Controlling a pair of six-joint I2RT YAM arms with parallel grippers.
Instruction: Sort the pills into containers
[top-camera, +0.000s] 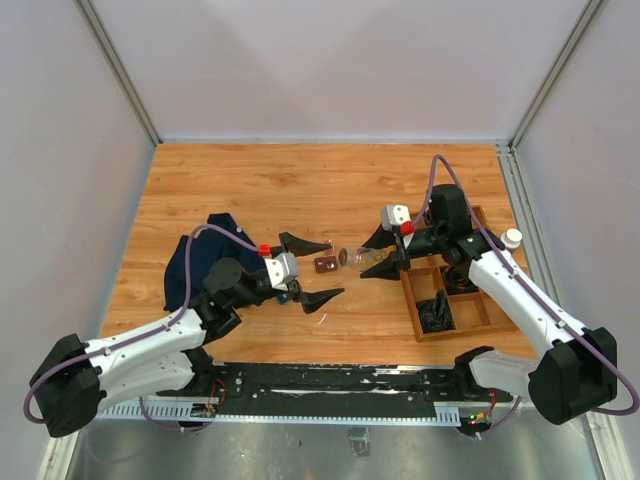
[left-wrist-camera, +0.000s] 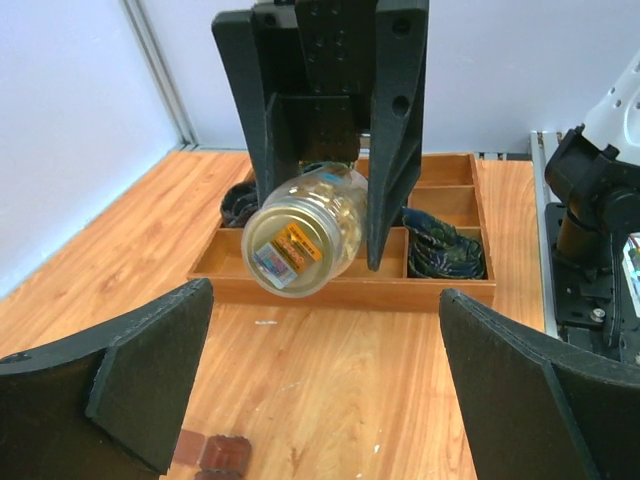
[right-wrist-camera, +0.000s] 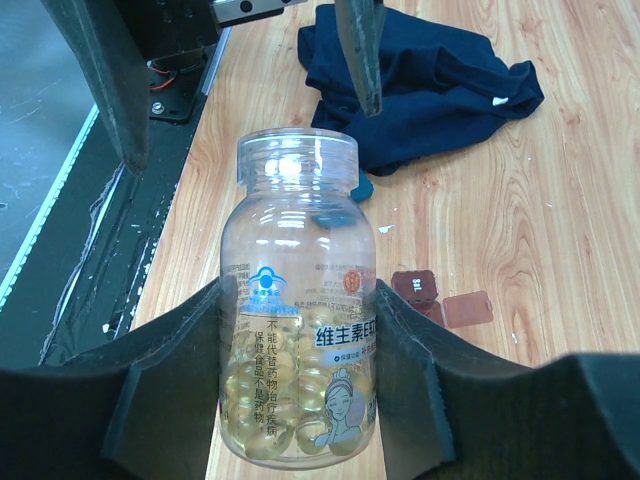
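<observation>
A clear bottle (top-camera: 363, 257) of yellow softgel pills (right-wrist-camera: 270, 400) lies sideways above the table, with my right gripper (top-camera: 372, 258) shut on its body. In the right wrist view the bottle (right-wrist-camera: 300, 330) sits between my pads, neck pointing away. The container (top-camera: 325, 264), a small reddish-brown box, rests on the table just left of the bottle's neck, its lid (right-wrist-camera: 468, 308) flipped open beside it. My left gripper (top-camera: 336, 267) stands wide open well above the table, facing the bottle, nothing between its fingers. In the left wrist view the container (left-wrist-camera: 222, 455) is at the bottom edge and the bottle (left-wrist-camera: 300, 240) hangs ahead.
A wooden divided tray (top-camera: 415, 305) with dark items sits at the right, under my right arm. A dark blue cloth (top-camera: 205, 255) lies crumpled at the left, behind my left wrist. A small white cap (top-camera: 512, 237) rests by the right rail.
</observation>
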